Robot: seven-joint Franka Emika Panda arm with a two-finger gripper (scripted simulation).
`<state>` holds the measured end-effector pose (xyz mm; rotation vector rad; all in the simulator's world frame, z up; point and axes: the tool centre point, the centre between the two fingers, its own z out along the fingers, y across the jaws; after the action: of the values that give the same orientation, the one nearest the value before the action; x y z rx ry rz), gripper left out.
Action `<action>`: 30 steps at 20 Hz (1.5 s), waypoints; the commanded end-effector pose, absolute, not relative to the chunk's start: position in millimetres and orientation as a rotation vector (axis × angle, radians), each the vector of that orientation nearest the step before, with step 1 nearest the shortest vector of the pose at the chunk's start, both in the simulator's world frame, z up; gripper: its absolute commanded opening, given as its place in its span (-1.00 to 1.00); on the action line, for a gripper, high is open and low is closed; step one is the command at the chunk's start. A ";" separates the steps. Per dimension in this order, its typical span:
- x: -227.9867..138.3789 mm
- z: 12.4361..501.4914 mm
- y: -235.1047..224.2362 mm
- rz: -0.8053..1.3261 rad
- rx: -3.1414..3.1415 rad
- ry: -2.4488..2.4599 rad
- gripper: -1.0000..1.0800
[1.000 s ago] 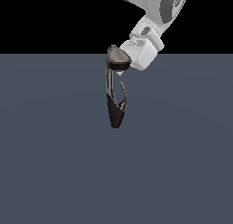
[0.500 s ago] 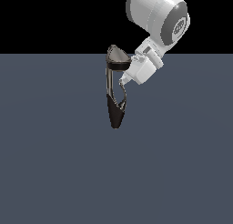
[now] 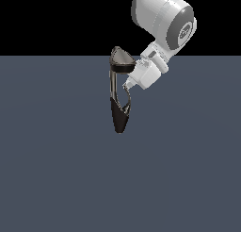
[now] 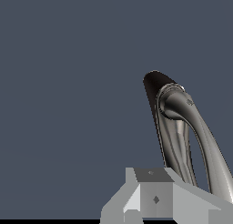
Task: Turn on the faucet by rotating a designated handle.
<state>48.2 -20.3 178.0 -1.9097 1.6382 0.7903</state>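
Observation:
The faucet (image 3: 119,118) stands upright in the exterior view: a grey rounded cap over a dark band, a thin metallic stem and a dark pointed cone body. The thin silvery handle (image 3: 128,103) curves up from the cone on the exterior view's right. My gripper (image 3: 126,87) reaches in from the upper right, its tips just above the handle's upper end, between stem and prong. The fingers look pressed together with nothing held. In the wrist view the faucet's dark cone (image 4: 152,87) and silvery curved tubes rise just beyond my grey fingers (image 4: 154,198). I cannot tell whether they touch.
A flat dark grey-blue floor (image 3: 56,169) spreads around the faucet under a black background. The white arm (image 3: 162,19) comes down from the upper right of the exterior view.
My gripper has dropped from beside the grey cap to the level of the stem and the handle's top. The arm's upper link has swung into view. The faucet looks unmoved.

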 end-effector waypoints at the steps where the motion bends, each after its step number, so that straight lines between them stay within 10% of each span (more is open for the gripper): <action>1: 45.5 178.7 -20.1 0.790 -1.910 1.638 -1.00; 30: -35.9 175.3 -36.3 0.787 -1.909 1.640 -1.00</action>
<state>-21.6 -27.7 184.9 -1.9199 1.6206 0.7626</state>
